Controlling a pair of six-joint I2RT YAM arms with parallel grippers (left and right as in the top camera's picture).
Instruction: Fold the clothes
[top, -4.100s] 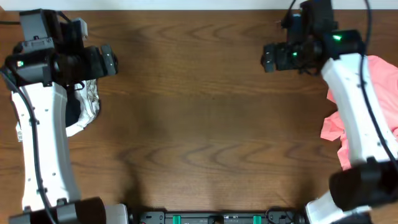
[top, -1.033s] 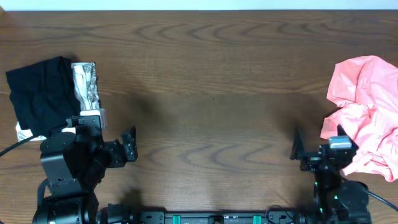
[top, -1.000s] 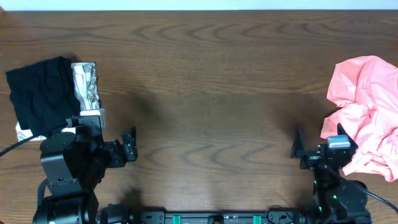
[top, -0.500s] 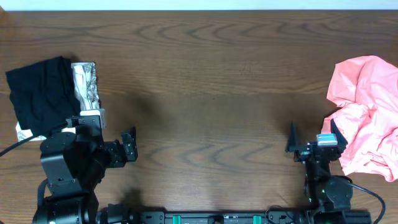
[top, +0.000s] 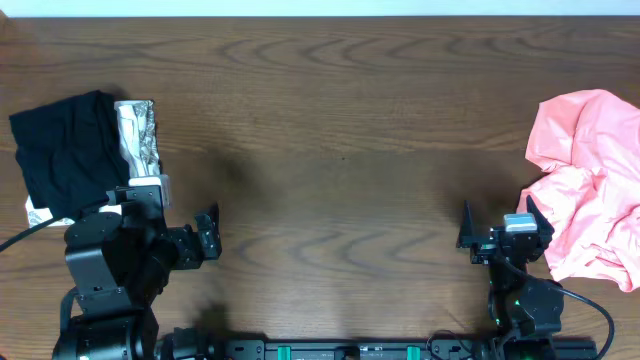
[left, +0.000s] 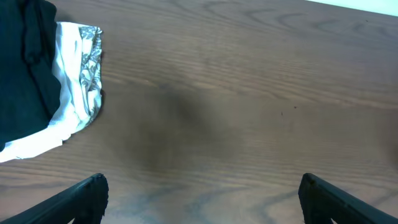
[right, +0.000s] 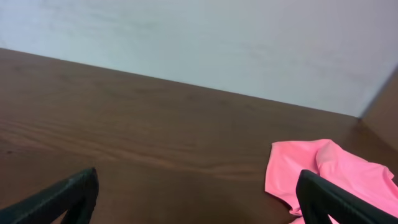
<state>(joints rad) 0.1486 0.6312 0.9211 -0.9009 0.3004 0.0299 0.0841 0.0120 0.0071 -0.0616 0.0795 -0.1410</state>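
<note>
A folded black garment (top: 65, 150) lies at the table's left edge on top of a white-grey patterned one (top: 138, 135); both show in the left wrist view, black (left: 22, 68) and patterned (left: 78, 102). A crumpled salmon-pink garment (top: 590, 185) lies at the right edge, also in the right wrist view (right: 329, 177). My left gripper (top: 208, 232) is open and empty near the front left, below the folded stack; its fingertips frame bare wood (left: 200, 199). My right gripper (top: 497, 225) is open and empty near the front right, just left of the pink garment (right: 196, 199).
The brown wooden table (top: 330, 150) spans the view. A white wall (right: 199, 37) rises behind its far edge. Both arm bases sit at the front edge.
Both arms have drawn back from the far corners to the front edge over four seconds. In the last second the right gripper has shifted slightly left and turned; the left arm is still.
</note>
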